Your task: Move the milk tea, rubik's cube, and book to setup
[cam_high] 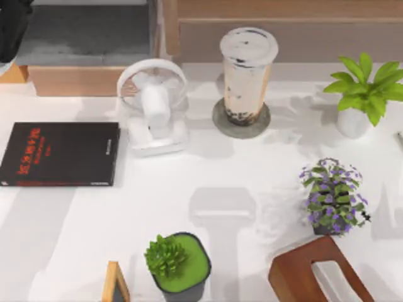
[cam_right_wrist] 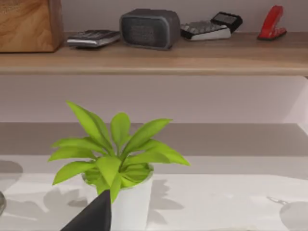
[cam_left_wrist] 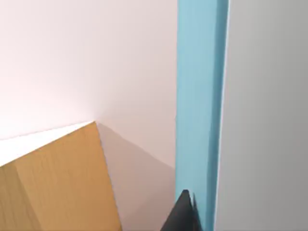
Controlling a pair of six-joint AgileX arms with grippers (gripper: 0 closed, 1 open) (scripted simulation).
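A: Top view. Milk tea, a tall clear plastic cup with white domed lid, beige drink and dark pearls (cam_high: pixel 247 78), stands upright on a round grey coaster (cam_high: pixel 241 119) at the back of the white counter (cam_high: pixel 252 189), just right of a small white desk fan (cam_high: pixel 154 107). Flat black book with red lettering (cam_high: pixel 60 153) lies at the left.

B: Arms?

A: Left arm is a dark shape at the top left corner (cam_high: pixel 12 28), over a grey-topped wooden ledge (cam_high: pixel 82 44).

B: Left wrist view?

A: A teal-blue cover with a pale grey face beside it, likely the thick book (cam_left_wrist: pixel 199 106), stands upright very near the camera, next to a light wooden block (cam_left_wrist: pixel 53 183). One dark fingertip of the left pincer (cam_left_wrist: pixel 183 214) touches or nearly touches the cover. Spread or pinching: cannot tell.

B: Right wrist view?

A: Green leafy plant in a white pot (cam_right_wrist: pixel 115 163), shelf behind. One right pincer fingertip (cam_right_wrist: pixel 94 216); state: cannot tell.

B: Step?

A: I judge the book step is in hand. Next calls for lifting it out and carrying it over the counter, then the cup.
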